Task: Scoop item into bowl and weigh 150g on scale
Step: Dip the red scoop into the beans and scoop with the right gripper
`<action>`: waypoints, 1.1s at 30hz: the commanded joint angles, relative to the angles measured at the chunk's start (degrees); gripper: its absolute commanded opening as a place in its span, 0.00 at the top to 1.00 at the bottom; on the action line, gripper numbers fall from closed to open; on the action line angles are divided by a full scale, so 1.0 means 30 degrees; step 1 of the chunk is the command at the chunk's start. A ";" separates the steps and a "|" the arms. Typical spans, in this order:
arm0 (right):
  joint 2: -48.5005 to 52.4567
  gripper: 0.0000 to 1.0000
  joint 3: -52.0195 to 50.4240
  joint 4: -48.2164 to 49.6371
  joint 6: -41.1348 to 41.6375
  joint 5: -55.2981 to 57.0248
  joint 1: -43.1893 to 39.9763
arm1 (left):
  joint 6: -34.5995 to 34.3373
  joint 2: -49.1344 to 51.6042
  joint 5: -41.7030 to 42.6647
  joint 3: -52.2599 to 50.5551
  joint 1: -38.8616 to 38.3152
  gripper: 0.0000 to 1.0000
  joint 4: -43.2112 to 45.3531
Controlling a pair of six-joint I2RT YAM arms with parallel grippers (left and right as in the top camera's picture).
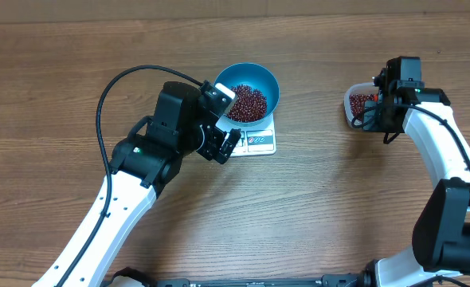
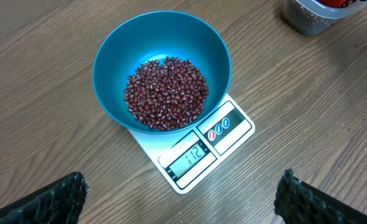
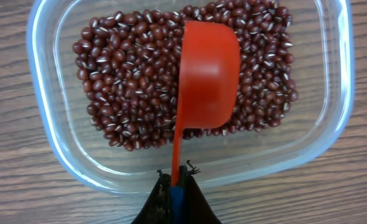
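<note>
Your left gripper (image 2: 185, 200) hung with jaws wide apart beside the bowl (image 2: 165, 37) of beans (image 2: 166, 93) on the scale (image 2: 233, 124). Your right gripper (image 3: 174, 198) clamped the red scoop (image 3: 208, 74) over the tub (image 3: 40, 124), far right.

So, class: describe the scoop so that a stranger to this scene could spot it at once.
On the wooden table, look right to the clear tub of beans. There, handle pinched in the right gripper, is the scoop: the only bright red thing, unlike the blue bowl.
</note>
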 commanded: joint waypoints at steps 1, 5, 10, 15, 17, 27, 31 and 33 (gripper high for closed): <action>0.0102 0.96 -0.0102 0.0022 0.0146 -0.1421 -0.0044 | 0.0357 -0.0379 0.0277 -0.0015 0.0051 0.00 0.0058; 0.0102 0.97 -0.0102 -0.0022 -0.0459 -0.3424 -0.0044 | 0.0357 -0.0379 0.0277 -0.0015 0.0051 0.00 0.0058; 0.0102 0.96 -0.0102 -0.0219 -0.1370 -0.5552 -0.0044 | 0.0357 -0.0379 0.0277 -0.0015 0.0051 0.00 0.0058; 0.0102 0.96 -0.0102 -0.0415 -0.1370 -0.5668 -0.0044 | 0.0357 -0.0379 0.0277 -0.0015 0.0051 0.01 0.0058; 0.0102 0.96 -0.0102 -0.0430 -0.1370 -0.5668 -0.0058 | 0.0357 -0.0379 0.0277 -0.0015 0.0051 0.00 0.0058; 0.0102 0.96 -0.0102 -0.0401 -0.1362 -0.7956 -0.1253 | 0.0357 -0.0379 0.0277 -0.0015 0.0051 0.00 0.0058; 0.0124 0.96 -0.0102 -0.0415 -0.1362 -0.9785 -0.2565 | 0.0357 -0.0379 0.0277 -0.0015 0.0051 0.00 0.0058; 0.0168 0.96 -0.0102 -0.0423 -0.1362 -1.0601 -0.3264 | 0.0357 -0.0379 0.0277 -0.0015 0.0051 0.00 0.0058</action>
